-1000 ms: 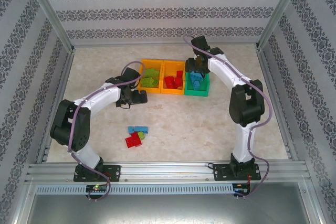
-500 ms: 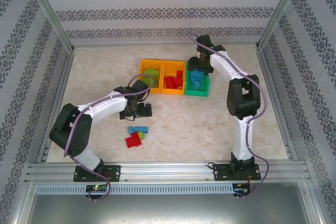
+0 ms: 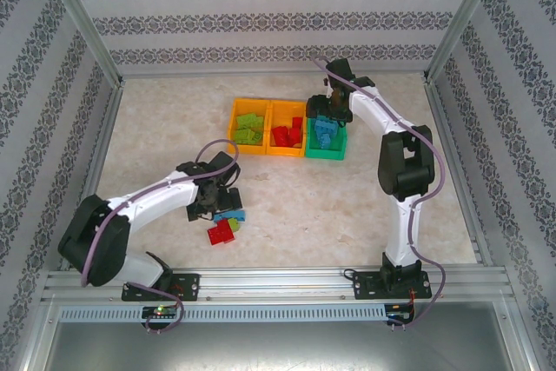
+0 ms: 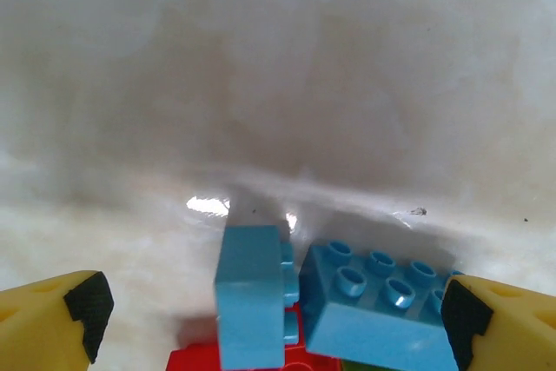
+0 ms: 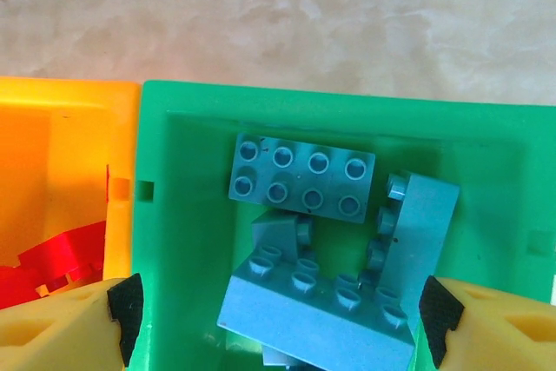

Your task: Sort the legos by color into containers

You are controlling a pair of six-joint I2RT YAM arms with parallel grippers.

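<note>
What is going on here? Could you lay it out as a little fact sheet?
left bin: orange, holds green bricks
middle bin: orange, holds red bricks
right bin: green, holds blue bricks
loose pile: blue, red and green pieces on the table
left tool: open, a finger on each side of two loose blue bricks
right tool: open, empty, above the right bin
left to sort: the loose pile
</note>
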